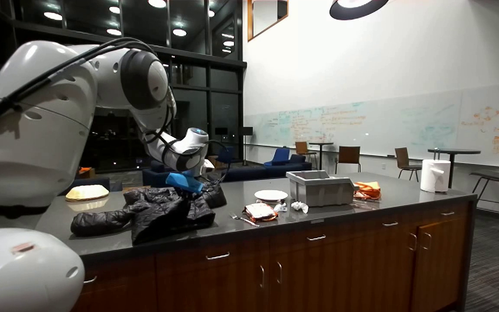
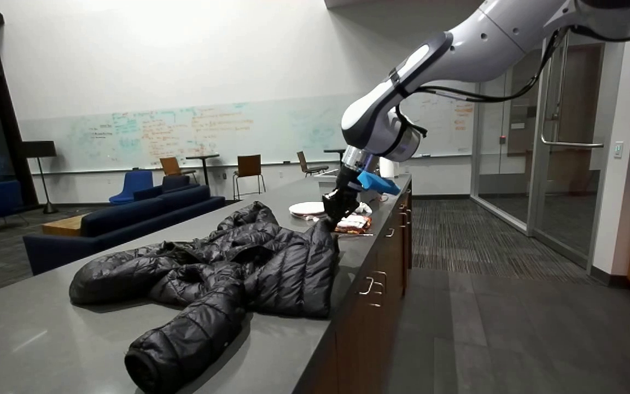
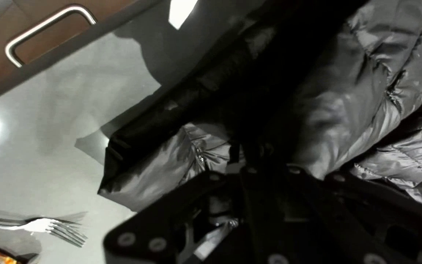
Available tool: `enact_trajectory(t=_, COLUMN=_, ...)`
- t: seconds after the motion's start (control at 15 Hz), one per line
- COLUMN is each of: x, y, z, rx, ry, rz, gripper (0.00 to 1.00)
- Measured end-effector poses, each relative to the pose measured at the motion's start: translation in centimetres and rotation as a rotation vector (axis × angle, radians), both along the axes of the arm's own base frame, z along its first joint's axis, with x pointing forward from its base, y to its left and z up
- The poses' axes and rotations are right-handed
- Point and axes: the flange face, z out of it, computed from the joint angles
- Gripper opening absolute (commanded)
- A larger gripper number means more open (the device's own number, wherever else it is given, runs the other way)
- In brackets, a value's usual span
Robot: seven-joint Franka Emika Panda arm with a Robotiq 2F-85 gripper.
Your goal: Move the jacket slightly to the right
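The black quilted jacket (image 1: 163,216) lies rumpled on the grey counter in both exterior views. In an exterior view, a sleeve of the jacket (image 2: 296,268) points toward the camera and its hem lies along the counter's front edge. My gripper (image 2: 330,218) points down at the far front corner of the jacket, where the fabric is drawn up to the fingers. In the wrist view the jacket (image 3: 357,88) fills the right and middle. The gripper's fingers (image 3: 245,154) are close together with the fabric bunched at them. The tips themselves are dark and hard to make out.
Beyond the jacket lie a fork (image 1: 244,220), a snack packet (image 1: 260,212), a white plate (image 1: 271,195) and crumpled white paper (image 1: 299,206). A grey bin (image 1: 321,190), an orange bag (image 1: 367,190) and a white container (image 1: 435,175) stand farther along. A round yellow item (image 1: 87,192) lies behind the arm.
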Motion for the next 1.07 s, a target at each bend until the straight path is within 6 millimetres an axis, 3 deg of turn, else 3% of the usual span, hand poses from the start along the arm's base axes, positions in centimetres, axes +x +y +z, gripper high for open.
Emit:
enact_trajectory(t=0.53, x=-0.5, y=-1.6, z=-2.0, rx=0.037, ry=0.060, rz=-0.063, gripper=0.95)
enact_trajectory(t=0.67, x=-0.6, y=-1.6, z=-2.1, rx=0.037, ry=0.062, rz=-0.064, gripper=1.00)
enact_trajectory(t=1.07, x=-0.4, y=-1.8, z=-1.4, rx=0.039, ry=0.044, rz=-0.075, gripper=1.00)
